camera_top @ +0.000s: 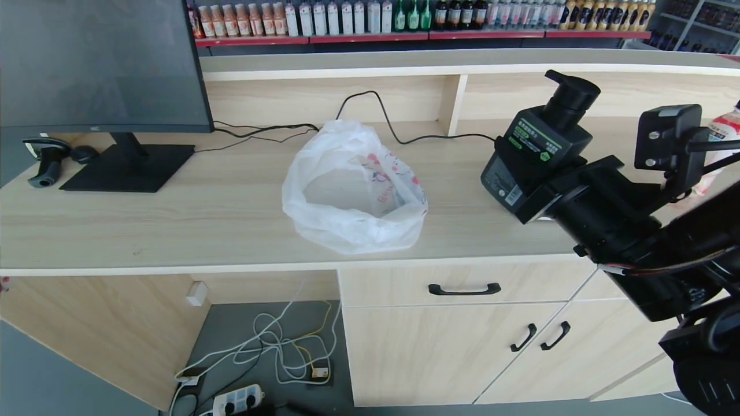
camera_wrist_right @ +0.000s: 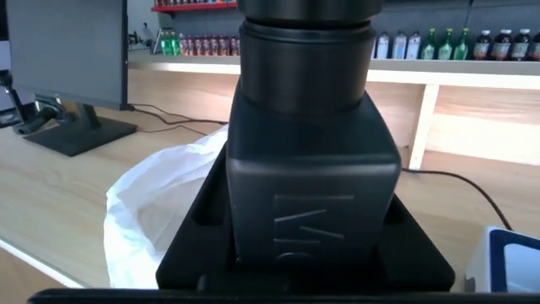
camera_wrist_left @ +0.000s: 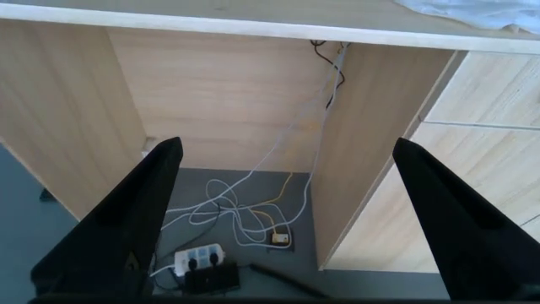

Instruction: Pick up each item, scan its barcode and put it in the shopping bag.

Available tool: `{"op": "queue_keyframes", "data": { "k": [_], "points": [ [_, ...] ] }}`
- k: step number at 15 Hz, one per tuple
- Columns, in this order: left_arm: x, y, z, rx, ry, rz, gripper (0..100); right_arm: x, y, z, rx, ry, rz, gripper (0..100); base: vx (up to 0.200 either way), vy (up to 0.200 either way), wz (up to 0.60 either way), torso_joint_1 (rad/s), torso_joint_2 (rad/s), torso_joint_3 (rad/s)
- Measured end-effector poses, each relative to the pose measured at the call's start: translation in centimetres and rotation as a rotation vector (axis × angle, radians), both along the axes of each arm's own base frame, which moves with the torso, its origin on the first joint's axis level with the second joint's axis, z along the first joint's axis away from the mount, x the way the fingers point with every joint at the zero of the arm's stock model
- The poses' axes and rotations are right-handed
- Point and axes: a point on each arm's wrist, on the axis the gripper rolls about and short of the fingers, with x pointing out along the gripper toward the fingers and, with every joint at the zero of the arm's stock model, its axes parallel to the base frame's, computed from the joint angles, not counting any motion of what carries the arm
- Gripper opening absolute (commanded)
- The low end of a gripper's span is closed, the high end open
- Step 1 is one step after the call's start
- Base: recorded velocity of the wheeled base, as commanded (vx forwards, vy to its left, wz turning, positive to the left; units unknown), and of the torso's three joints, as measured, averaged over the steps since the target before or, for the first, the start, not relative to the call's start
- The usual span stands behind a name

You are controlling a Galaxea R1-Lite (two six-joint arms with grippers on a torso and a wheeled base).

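Head overlooks counter (camera_top: 173, 231), left wrist faces beneath it, right wrist close behind bottle (camera_wrist_right: 312, 194), bag (camera_top: 347, 234) shared

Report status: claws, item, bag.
Right claw shut on pump bottle, above counter right of shopping bag. Left claw open, below counter edge. Bag mouth open. Scanner far left by monitor.

Pump bottle (camera_top: 535, 141): black, square body, black pump head, green label, white barcode panel on one side. Tilted, off the counter, clamped around its middle in the right gripper (camera_top: 555, 190), right of the bag (camera_top: 352, 185).
Bag: white translucent plastic, red-pink print, mouth open, mid-counter.
Scanner (camera_top: 46, 162): black handheld, far left on the counter.
Pale bottle (camera_top: 720, 144): far right, partly hidden.
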Motion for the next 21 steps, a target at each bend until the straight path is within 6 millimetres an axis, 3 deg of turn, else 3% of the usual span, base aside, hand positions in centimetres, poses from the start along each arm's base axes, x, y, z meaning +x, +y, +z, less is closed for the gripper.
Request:
{"op": "queue_keyframes", "data": {
  "k": [2,10,13,21],
  "points": [
    [0.0,0.0,0.0,0.0,0.001,-0.002,100,0.0,0.2,-0.1,-0.006,0.005,0.011,0,0.0,0.0,0.6,0.002,0.0,0.005],
    [0.0,0.0,0.0,-0.001,0.0,0.0,100,0.6,-0.5,-0.7,-0.015,0.025,-0.026,0,0.025,0.0,0.0,0.105,-0.21,-0.095],
    [0.0,0.0,0.0,-0.001,0.0,0.0,100,1.0,-0.5,-0.9,-0.015,0.03,-0.03,0,0.2,0.0,0.0,0.002,0.0,-0.002],
    [0.0,0.0,0.0,0.0,0.0,0.0,100,2.1,0.2,-1.7,-0.015,0.058,-0.019,0,0.0,0.0,0.0,0.0,0.0,0.0]
  ]
}}
